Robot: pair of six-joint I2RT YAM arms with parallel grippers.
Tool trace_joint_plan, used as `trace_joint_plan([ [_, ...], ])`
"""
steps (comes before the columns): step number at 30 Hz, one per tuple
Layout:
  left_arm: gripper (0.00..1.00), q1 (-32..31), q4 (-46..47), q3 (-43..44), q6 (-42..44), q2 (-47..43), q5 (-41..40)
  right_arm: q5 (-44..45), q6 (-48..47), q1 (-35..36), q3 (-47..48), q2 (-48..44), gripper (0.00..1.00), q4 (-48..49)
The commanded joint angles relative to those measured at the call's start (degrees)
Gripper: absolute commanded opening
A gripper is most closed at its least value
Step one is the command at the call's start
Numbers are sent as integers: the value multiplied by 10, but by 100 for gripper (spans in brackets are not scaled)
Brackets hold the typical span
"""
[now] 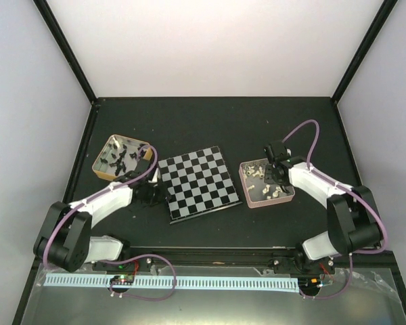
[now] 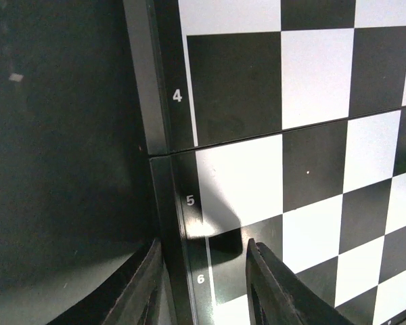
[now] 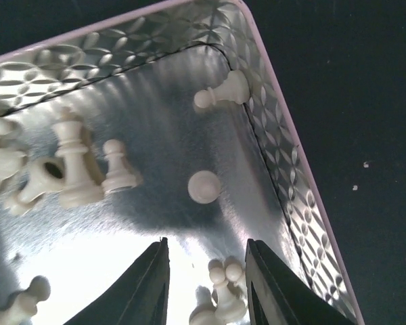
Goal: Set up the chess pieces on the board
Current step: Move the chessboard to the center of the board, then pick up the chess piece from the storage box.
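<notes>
Black board (image 2: 311, 81) rim: 4, 5, 6 | left gripper (image 2: 203, 249) spread | right gripper (image 3: 208, 245) spread

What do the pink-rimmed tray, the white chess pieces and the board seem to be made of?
Pink-rimmed tray: likely thin metal, shiny; its embossed walls and floor mirror the pieces.
White chess pieces: probably moulded plastic, cream, smooth with a soft sheen.
Board: unclear, perhaps coated card or plastic; glossy printed squares, a seam across it.
</notes>
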Motion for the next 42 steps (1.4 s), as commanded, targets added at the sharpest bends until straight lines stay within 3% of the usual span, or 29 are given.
trace_joint_plan([
  [1,35,-3,41,37,25,29,12,-2,-5,-17,5,34,33,33],
  [12,37,-3,50,51,31,39,-8,-19,13,-45,40,100,22,43],
  [27,46,-3,33,48,42,9,-24,-4,6,-51,69,130,22,46],
  [30,47,-3,29,49,43,-11,-28,0,8,-51,72,134,14,42],
  [33,47,-3,24,49,44,-22,-34,2,9,-51,68,129,2,39],
  [42,49,-3,11,44,48,-79,-47,-76,2,-34,64,32,1,-8],
])
